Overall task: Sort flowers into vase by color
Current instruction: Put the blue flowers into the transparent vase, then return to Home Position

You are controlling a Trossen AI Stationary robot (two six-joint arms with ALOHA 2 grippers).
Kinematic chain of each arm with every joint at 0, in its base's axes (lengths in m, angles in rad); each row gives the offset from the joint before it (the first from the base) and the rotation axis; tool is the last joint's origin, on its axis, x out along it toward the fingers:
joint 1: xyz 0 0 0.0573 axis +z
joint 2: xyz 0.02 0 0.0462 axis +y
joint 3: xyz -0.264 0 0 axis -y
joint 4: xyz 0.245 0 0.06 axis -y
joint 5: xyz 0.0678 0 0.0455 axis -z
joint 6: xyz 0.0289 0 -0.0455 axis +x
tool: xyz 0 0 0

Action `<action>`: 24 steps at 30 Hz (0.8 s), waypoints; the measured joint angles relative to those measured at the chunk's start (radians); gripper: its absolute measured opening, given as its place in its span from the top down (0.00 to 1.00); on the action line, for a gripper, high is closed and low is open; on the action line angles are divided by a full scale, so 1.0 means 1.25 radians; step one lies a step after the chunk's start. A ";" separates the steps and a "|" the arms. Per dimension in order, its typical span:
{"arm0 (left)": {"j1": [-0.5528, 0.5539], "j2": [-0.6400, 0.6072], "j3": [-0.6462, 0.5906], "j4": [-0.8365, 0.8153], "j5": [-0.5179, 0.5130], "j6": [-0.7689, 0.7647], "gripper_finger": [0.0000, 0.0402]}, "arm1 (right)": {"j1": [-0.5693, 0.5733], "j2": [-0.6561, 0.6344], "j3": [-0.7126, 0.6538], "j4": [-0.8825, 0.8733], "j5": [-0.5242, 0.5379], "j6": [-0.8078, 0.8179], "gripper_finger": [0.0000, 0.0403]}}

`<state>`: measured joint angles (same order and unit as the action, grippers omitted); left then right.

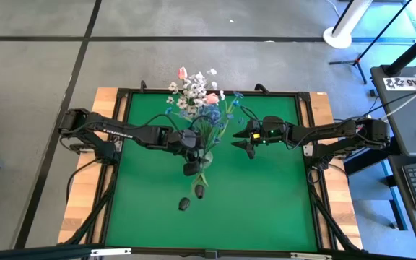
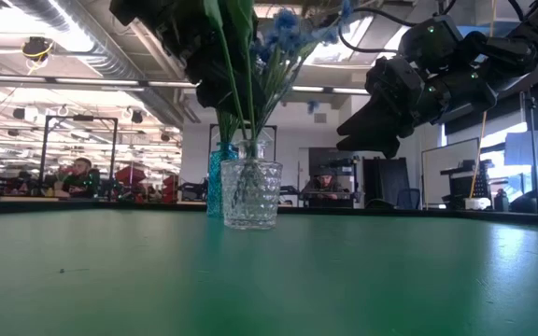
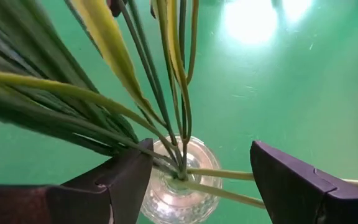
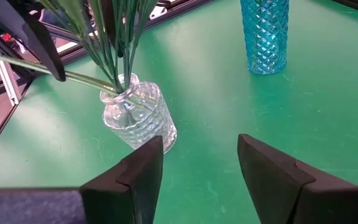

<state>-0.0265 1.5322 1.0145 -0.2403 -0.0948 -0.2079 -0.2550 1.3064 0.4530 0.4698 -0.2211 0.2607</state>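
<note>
A clear glass vase [image 2: 250, 194] stands on the green table and holds a bunch of flowers [image 1: 197, 101]: white clusters, pink and dark tulip buds [image 1: 183, 72] and blue blossoms [image 2: 283, 28], their green stems [image 3: 166, 93] stuck into its mouth. A blue glass vase [image 4: 265, 34] stands behind it. My left gripper [image 3: 201, 155] is open just above the clear vase's mouth, its fingers on either side of the stems. My right gripper [image 4: 201, 146] is open and hovers to the right of the clear vase [image 4: 138, 115], off the table. My left gripper has one finger [image 3: 129, 174] close against the outer leaves and stems [image 3: 157, 158] above the vase mouth. I cannot tell whether it touches them. Two green stems pass behind the other finger.
Two dark tulip buds on stems from the clear vase lean out over the table, toward the near edge. A raised black frame [image 1: 121, 144] borders the green mat. Bare green surface lies to the right and near sides. People sit in the room beyond.
</note>
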 joint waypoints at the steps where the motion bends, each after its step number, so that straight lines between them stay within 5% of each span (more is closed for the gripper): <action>1: 0.001 0.000 0.000 -0.002 0.000 0.000 0.34 | 0.000 0.000 0.000 0.000 0.000 0.000 0.49; 24: -0.020 -0.137 0.001 -0.215 -0.077 -0.071 0.34 | 0.000 0.000 0.000 0.002 -0.001 0.000 0.49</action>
<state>-0.0512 1.3608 1.0156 -0.5091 -0.1907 -0.2962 -0.2546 1.3067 0.4533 0.4725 -0.2218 0.2607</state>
